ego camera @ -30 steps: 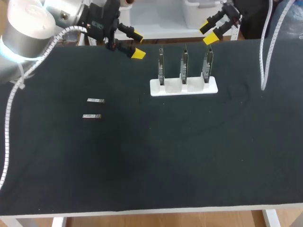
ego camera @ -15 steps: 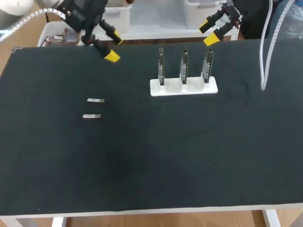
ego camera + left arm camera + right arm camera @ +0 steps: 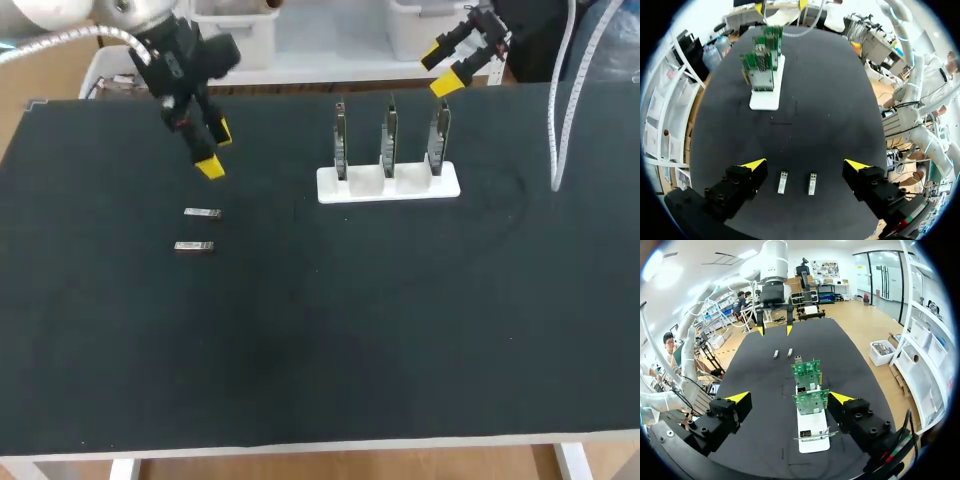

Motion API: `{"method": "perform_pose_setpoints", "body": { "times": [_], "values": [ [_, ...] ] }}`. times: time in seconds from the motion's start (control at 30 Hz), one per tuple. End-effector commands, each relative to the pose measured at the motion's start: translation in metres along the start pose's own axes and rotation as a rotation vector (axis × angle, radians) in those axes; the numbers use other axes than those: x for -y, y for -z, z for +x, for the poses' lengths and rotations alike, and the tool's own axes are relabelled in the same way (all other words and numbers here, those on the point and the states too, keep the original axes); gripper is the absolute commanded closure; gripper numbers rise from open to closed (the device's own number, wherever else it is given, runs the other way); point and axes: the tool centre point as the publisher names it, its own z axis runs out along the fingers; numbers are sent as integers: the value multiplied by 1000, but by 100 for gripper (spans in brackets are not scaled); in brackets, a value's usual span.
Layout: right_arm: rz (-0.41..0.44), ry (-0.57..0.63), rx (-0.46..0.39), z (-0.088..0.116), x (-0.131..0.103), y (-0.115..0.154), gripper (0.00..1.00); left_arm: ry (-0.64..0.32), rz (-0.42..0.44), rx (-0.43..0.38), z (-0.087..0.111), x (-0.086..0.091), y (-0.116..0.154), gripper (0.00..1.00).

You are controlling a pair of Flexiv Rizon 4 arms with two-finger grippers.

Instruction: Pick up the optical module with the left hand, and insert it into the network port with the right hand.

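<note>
Left gripper [image 3: 215, 150]: opened wide, with the two yellow tips well apart and nothing between them. In the head view it hangs in the upper left of the frame, above the table and a little above the two modules in the picture.
Left gripper, own view: both modules lie under it, inside the gap between the open fingers, and touch neither finger. The stand with the boards is far ahead of it.
Right gripper [image 3: 440, 68]: also opened wide and holding nothing. It is in the upper right of the frame, at the far edge of the table, behind the right end of the stand.
Right gripper, own view: the stand is just ahead of it, right of the middle between the two fingers, close to the right one. The modules lie much farther ahead, under the other gripper.
Upper module [image 3: 202, 212]: small, silver, flat on the table in the left part of the frame, with its long side across the frame.
Lower module [image 3: 194, 246]: the same kind, just below the first one in the frame, parallel to it, near but not touching.
Stand [image 3: 388, 184]: a white base in the upper middle of the frame, well apart from the modules.
Boards [image 3: 388, 135]: three, upright in a row on the stand; they look green from the wrist views.
Table [image 3: 400, 330]: covered with a black mat.
</note>
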Motion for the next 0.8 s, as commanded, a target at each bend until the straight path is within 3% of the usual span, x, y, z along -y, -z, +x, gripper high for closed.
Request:
{"method": "perform_pose_setpoints", "body": {
  "times": [0.03, 0.5, 0.8],
  "values": [
    [-175, -1, -3, -2, 8, 2, 0, -8, -5, -103, -1, 4, -12, 0],
    [-175, -1, -3, -2, 8, 2, 0, -37, -52, -267, 24, -3, -22, 0],
    [-175, -1, -3, -2, 8, 2, 0, -17, -87, -264, 30, -12, -19, 0]
  ]
}}
